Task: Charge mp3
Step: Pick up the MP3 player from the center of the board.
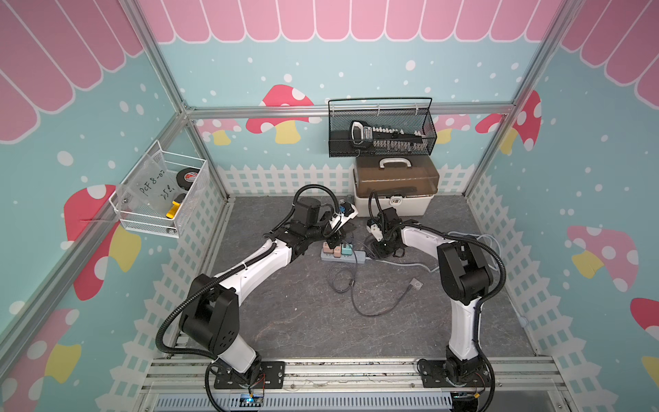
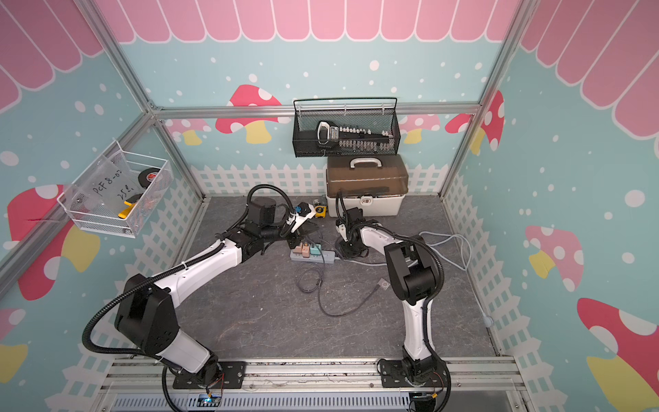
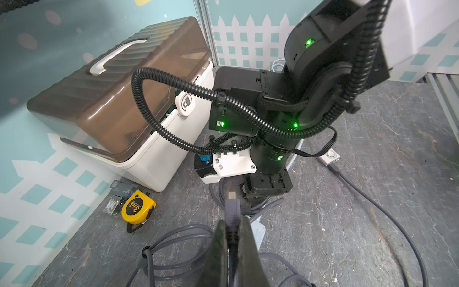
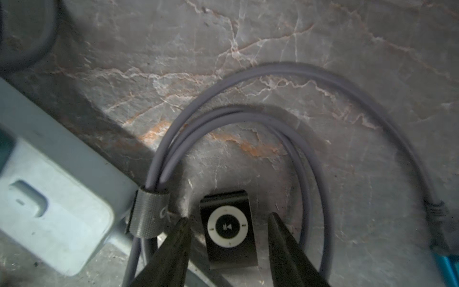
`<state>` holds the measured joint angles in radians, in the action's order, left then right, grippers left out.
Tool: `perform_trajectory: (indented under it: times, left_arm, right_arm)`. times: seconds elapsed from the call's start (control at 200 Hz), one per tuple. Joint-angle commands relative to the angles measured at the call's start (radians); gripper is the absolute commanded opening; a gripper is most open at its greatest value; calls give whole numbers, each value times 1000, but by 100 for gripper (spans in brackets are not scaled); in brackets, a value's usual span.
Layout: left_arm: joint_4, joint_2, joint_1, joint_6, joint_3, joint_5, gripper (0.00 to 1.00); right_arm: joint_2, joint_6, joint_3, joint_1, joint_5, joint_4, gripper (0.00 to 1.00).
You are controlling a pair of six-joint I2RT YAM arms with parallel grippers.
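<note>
The mp3 [image 4: 228, 228], a small black square player with a white control ring, lies flat on the grey floor inside loops of the grey cable [image 4: 248, 111]. My right gripper [image 4: 227, 216] points down over it and is open, one finger on each side with a gap to the player. In the top views the right wrist [image 1: 381, 228] hides the player. My left gripper [image 3: 233, 223] is shut on the cable's grey plug [image 3: 232, 206], held well above the table, with the metal tip sticking out past the fingers.
A white toolbox with a brown lid [image 1: 396, 185] stands at the back, and a yellow tape measure [image 3: 137, 206] lies beside it. A small silver square device [image 1: 414, 285] with a cable in it lies on the floor. Wire baskets [image 1: 381, 128] [image 1: 160, 192] hang on the walls.
</note>
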<state>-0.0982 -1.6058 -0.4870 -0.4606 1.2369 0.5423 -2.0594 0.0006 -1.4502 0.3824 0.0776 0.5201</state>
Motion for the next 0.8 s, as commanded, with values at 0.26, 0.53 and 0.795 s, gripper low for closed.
perform_trajectory:
  times: [0.26, 0.53, 0.795]
  left_arm:
    - [-20, 6, -4, -28, 21, -12, 0]
    - [-28, 1, 4, -38, 17, -15, 0]
    - [-28, -21, 10, -43, 33, -4, 0]
  right_arm:
    - [-87, -8, -131, 2, 12, 73, 35]
    - [-86, -5, -147, 1, 15, 151, 40]
    - [-105, 11, -144, 1, 5, 170, 34]
